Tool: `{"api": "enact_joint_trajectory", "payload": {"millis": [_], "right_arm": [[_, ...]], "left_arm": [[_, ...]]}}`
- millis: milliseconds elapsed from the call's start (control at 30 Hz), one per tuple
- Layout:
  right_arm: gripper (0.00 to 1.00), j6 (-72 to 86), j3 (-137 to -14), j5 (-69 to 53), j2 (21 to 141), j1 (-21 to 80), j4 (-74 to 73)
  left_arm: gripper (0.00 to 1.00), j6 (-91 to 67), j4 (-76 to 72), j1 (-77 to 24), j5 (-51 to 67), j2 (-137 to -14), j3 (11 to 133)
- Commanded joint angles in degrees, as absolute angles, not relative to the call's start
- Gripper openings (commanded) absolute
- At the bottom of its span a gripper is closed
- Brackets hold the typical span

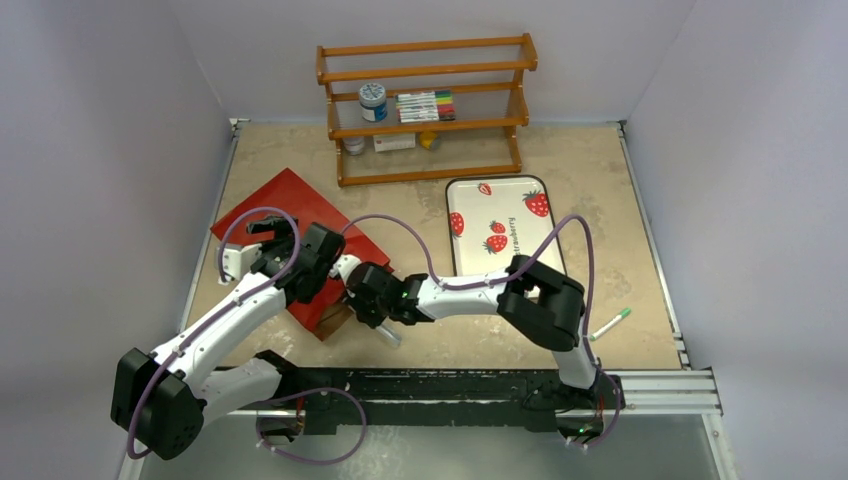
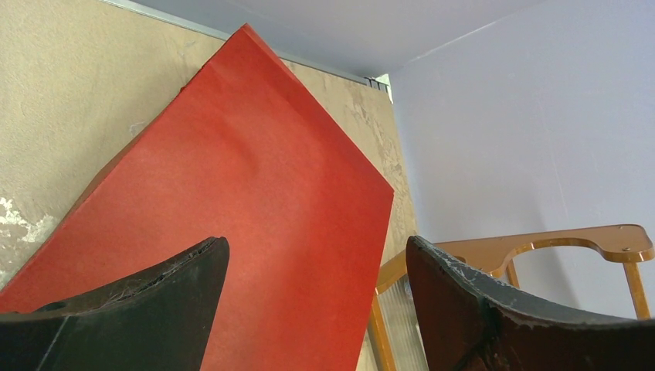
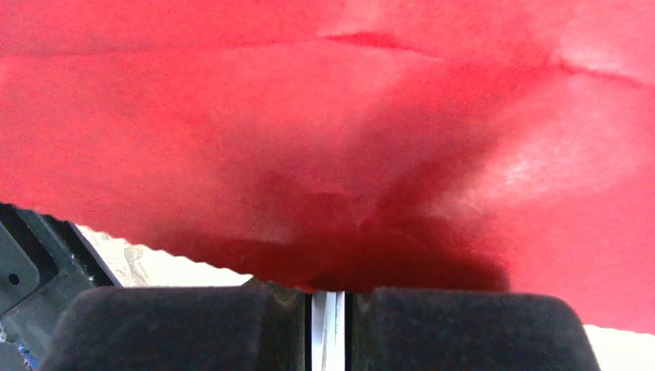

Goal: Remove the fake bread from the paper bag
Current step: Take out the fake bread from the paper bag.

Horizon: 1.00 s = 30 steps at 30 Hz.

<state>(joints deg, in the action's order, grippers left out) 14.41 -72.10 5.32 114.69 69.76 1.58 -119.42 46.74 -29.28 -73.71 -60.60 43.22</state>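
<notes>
The red paper bag (image 1: 290, 215) lies flat on the table at the left, its mouth toward the near right, where a bit of brown inside (image 1: 334, 318) shows. My left gripper (image 1: 268, 234) hovers over the bag's middle, open and empty; in the left wrist view the bag (image 2: 255, 193) fills the space between and beyond its spread fingers (image 2: 170, 294). My right gripper (image 1: 347, 298) is shut on the bag's rim at the mouth. In the right wrist view the red paper (image 3: 324, 154) is pinched between the closed pads (image 3: 185, 325). The fake bread is hidden.
A strawberry-print tray (image 1: 508, 262) lies right of the bag. A wooden shelf (image 1: 430, 125) with jars and markers stands at the back and shows in the left wrist view (image 2: 541, 247). A green-capped marker (image 1: 610, 325) lies at the near right.
</notes>
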Motion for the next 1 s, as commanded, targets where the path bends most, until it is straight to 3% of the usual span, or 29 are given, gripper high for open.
{"api": "enact_joint_trajectory", "payload": {"millis": [0, 633, 967], "right_arm": [[0.0, 14.7, -71.2, 5.8, 115.5, 70.1, -9.0], [0.0, 20.2, -69.2, 11.2, 97.4, 70.1, -19.9], [0.0, 26.4, -64.8, 14.2, 90.1, 70.1, -25.1]], "left_arm": [[0.84, -125.2, 46.0, -29.0, -75.2, -60.0, 43.8], [0.84, -124.9, 44.7, -28.9, -75.5, -60.5, 43.2], [0.89, -122.3, 43.9, -27.9, -75.0, -58.8, 42.3]]}}
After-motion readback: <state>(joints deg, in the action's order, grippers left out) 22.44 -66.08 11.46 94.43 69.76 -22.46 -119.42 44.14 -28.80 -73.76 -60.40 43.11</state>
